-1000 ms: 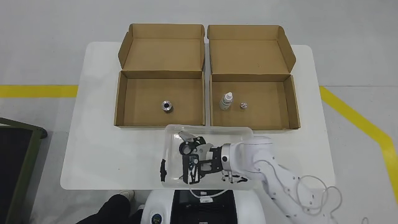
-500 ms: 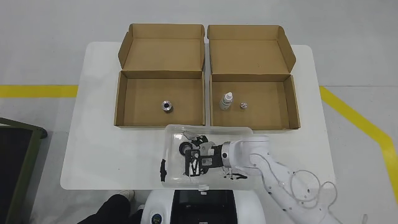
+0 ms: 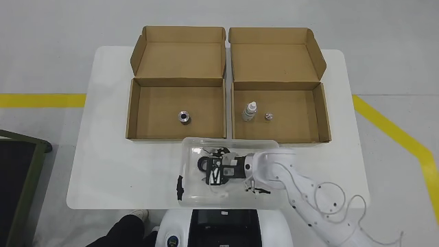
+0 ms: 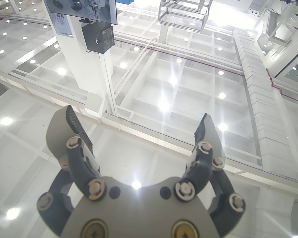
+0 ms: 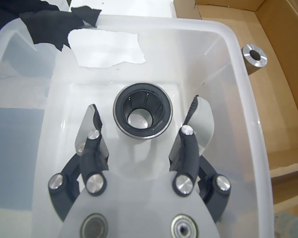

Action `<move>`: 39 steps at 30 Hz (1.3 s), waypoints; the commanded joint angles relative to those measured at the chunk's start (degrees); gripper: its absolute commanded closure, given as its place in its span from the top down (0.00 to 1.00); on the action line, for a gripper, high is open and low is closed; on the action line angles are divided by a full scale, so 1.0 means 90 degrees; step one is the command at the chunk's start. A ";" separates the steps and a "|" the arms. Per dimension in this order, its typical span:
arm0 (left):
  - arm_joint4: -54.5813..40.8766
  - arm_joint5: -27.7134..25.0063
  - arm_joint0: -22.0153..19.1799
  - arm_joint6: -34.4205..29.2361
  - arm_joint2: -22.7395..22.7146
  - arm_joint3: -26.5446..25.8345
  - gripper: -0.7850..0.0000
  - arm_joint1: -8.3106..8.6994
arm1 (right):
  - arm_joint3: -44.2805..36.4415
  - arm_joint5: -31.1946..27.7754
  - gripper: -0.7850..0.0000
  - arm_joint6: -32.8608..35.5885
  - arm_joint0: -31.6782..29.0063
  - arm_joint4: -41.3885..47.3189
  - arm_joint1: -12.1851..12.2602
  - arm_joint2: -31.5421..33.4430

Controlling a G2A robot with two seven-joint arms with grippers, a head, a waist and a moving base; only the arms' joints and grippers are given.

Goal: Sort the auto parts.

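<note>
Top view: a white worktop (image 3: 103, 151) carries two open cardboard boxes side by side in the middle of the frame, and a clear plastic bin (image 3: 230, 141) just below them at lower centre. The left box (image 3: 154, 127) holds one small metal bushing (image 3: 183, 116). The right box (image 3: 302, 127) holds a small white bottle (image 3: 249, 111) and, near it, a tiny metal part (image 3: 269, 116). A white arm comes in from the lower right, and its right hand (image 3: 218, 170) sits inside the bin.

Right wrist view: the right hand (image 5: 144, 105) is low in the bin with its fingers spread apart. A dark, ring-shaped bearing sleeve (image 5: 161, 115) stands upright on the bin floor between the fingers, and neither pad looks to touch it. A torn black scrap (image 5: 52, 25) hangs over the bin's far rim, and the metal bushing (image 5: 254, 59) shows in the box beyond the bin wall.

Left wrist view: the left hand (image 4: 137, 114) points up at the ceiling, fingers apart and holding nothing.

The step in hand looks like the pick-up of the sleeve from the bin. The next move probably calls for closing the fingers squarely on the sleeve's round outer wall, lifting it straight up past the bin rim, and carrying it to the box where it belongs. Which box that is cannot be told. A round, smooth sleeve may slip or roll if it is gripped off centre.
</note>
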 commanded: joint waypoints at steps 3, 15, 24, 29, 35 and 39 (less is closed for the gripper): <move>0.0000 0.0000 0.0000 0.0000 0.0000 0.0000 1.00 0.0000 | 0.0169 -0.0020 0.55 -0.0124 0.0051 0.0149 -0.0009 -0.0041; 0.0000 0.0000 0.0000 0.0000 0.0000 0.0000 1.00 0.0000 | 0.0146 -0.0229 0.00 -0.0313 0.0140 0.0519 0.0022 0.0000; 0.0000 0.0000 0.0000 0.0000 0.0000 0.0000 1.00 0.0000 | -0.0492 -0.0540 0.00 -0.0265 -0.0051 0.0957 0.0150 0.0380; 0.0000 0.0000 0.0000 0.0000 0.0000 0.0000 1.00 0.0000 | -0.0928 -0.0627 0.00 -0.0199 -0.0204 0.1333 0.0223 0.0642; 0.0000 0.0000 0.0000 0.0000 0.0000 0.0000 1.00 0.0000 | -0.1365 -0.0579 0.00 -0.0172 -0.0357 0.1845 0.0287 0.0905; 0.0000 0.0000 0.0000 0.0000 0.0000 0.0000 1.00 0.0000 | -0.1640 -0.0496 0.00 -0.0206 -0.0442 0.2196 0.0324 0.1092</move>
